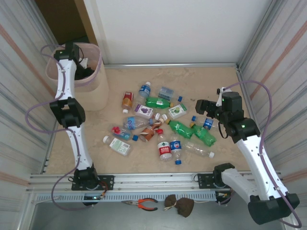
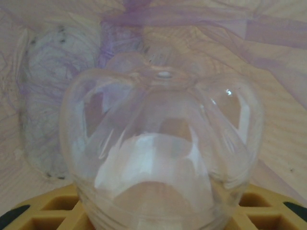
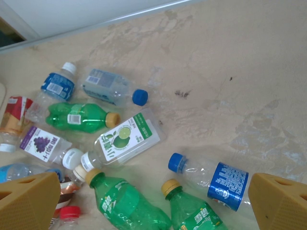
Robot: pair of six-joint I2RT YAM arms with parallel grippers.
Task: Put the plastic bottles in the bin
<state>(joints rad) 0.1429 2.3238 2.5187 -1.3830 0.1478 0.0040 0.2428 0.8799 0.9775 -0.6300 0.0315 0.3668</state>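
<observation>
Left claw (image 1: 82,71) half-closed (right claw (image 3: 153,199) wide open)

The bin (image 1: 98,96) is glowing pale pink. The clear bottle (image 2: 163,143) is shining with white glints. The green bottle (image 3: 79,116) is wearing a tan cap. The lime bottle (image 3: 127,139) is showing a white-and-green label. The grape bottle (image 3: 43,143) is showing purple grapes on white. The blue-cap bottle (image 3: 225,182) is wearing a blue label. The table (image 3: 230,72) is looking sandy with pale blotches.
</observation>
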